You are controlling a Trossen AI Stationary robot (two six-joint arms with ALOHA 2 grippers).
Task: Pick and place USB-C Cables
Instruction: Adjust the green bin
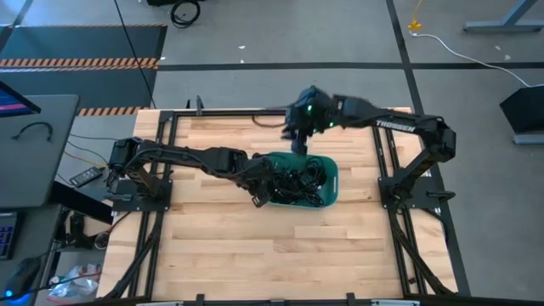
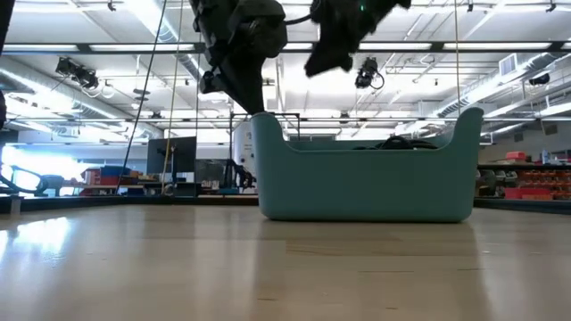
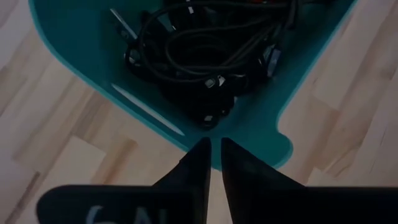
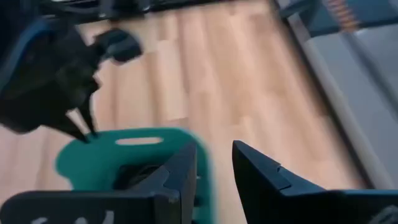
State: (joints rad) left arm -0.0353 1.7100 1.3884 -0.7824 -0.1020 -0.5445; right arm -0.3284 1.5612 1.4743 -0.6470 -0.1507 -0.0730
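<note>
Several black USB-C cables (image 1: 299,182) lie in a tangled heap inside the teal tub (image 1: 333,180) at the table's middle; they also show in the left wrist view (image 3: 205,56). My left gripper (image 1: 257,197) hangs over the tub's left end, above its rim (image 3: 186,134), with its fingers (image 3: 214,149) slightly open and empty. My right gripper (image 1: 298,146) is raised over the tub's far edge; its fingers (image 4: 214,163) are open and empty. In the low view only the cables' tops (image 2: 401,143) show above the tub's wall (image 2: 366,183).
The tub stands on the wooden tabletop (image 1: 255,255), with bare wood on all sides of it. Black frame rails (image 1: 166,170) run along the table's left and right edges. A desk with gear (image 1: 34,144) stands off the table's left.
</note>
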